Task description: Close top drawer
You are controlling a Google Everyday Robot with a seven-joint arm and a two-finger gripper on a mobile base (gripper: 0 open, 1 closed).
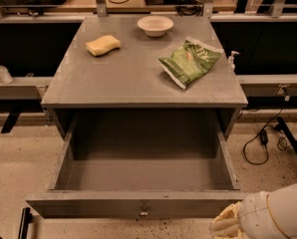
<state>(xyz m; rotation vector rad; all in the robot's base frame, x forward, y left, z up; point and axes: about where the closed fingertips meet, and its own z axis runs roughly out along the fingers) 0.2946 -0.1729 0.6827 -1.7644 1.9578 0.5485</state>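
Note:
The top drawer (138,205) is a wide matte-grey box pulled fully out of the grey cabinet, empty inside, with a small metal knob (144,213) at the middle of its front panel. My gripper (225,225) shows at the bottom right, below and in front of the right end of the drawer's front panel, on a white arm (278,213). Its cream-coloured fingers and white housing show at the frame's lower edge.
On the cabinet top (133,78) lie a yellow sponge (103,45), a white bowl (155,25) and a green chip bag (191,61). A black cable (260,138) lies on the speckled floor to the right. Low shelves run behind on both sides.

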